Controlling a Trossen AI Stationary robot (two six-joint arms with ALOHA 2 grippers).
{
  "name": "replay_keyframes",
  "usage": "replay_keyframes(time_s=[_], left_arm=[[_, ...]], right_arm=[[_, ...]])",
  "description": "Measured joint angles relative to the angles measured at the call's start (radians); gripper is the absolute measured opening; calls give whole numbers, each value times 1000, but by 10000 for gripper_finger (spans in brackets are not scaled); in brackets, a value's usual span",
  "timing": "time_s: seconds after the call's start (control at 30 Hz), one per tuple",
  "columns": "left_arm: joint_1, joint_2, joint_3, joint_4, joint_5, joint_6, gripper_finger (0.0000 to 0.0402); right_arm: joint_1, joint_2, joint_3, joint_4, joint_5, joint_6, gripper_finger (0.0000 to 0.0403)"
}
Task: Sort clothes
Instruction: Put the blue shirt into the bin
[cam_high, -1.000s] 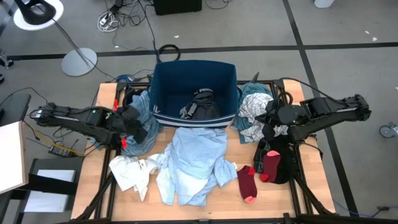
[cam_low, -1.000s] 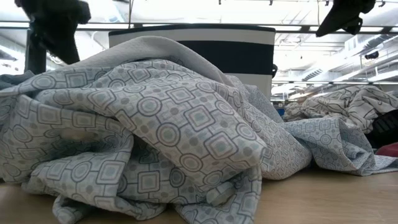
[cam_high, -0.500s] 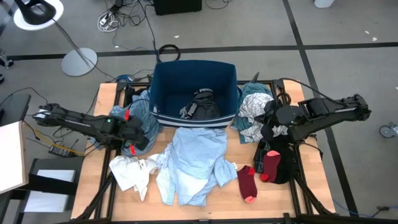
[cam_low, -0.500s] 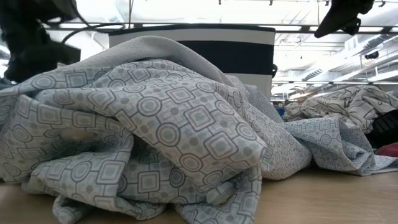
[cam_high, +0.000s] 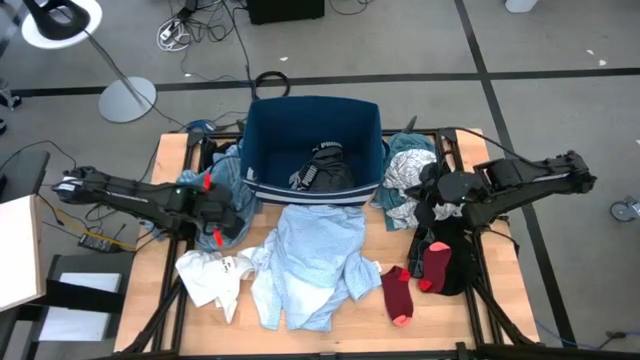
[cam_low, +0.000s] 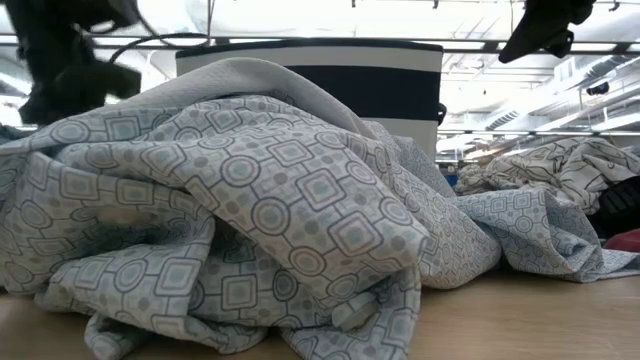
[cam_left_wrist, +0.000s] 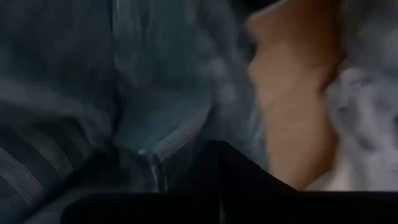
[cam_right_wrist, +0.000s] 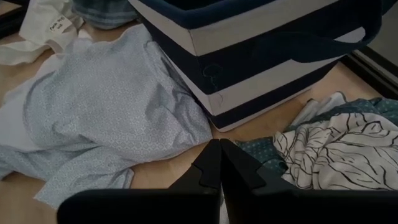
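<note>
Left gripper (cam_high: 222, 222) low over blue shirt (cam_high: 228, 180) beside bin (cam_high: 313, 140), fingers together. Right gripper (cam_high: 428, 198) above patterned piece (cam_high: 405, 178), fingers together, holding nothing.

A navy blue fabric bin with white stripes (cam_high: 262, 150) stands at the far middle of the light wooden table (cam_high: 170, 152), and from table height its striped front wall (cam_low: 400, 75) rises behind everything else. On the grey floor beyond the table's far left corner sits a round white lamp base (cam_high: 127, 100), its thin pole leaning up toward a white ring-shaped lamp head (cam_high: 62, 22) at the edge of sight. Loose dark cables (cam_high: 205, 25) trail across the floor behind the bin, and one black loop of cable (cam_high: 271, 83) lies just past its far rim.
</note>
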Motion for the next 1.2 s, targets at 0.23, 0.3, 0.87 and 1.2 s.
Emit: replay_keyframes(time_s=[0.23,0.3,0.87,1.2], left_arm=[[0,1,216,-101,-91,82,1],[0,0,255,-133,-125,107,1],[45,7,269,-171,-218,189,112],[73,28,268,-237,-239,151,140]], right_arm=[[0,12,0,0,0,0,5],[0,13,0,0,0,0,5],[0,14,0,0,0,-3,5],[1,18,0,0,0,-19,5]])
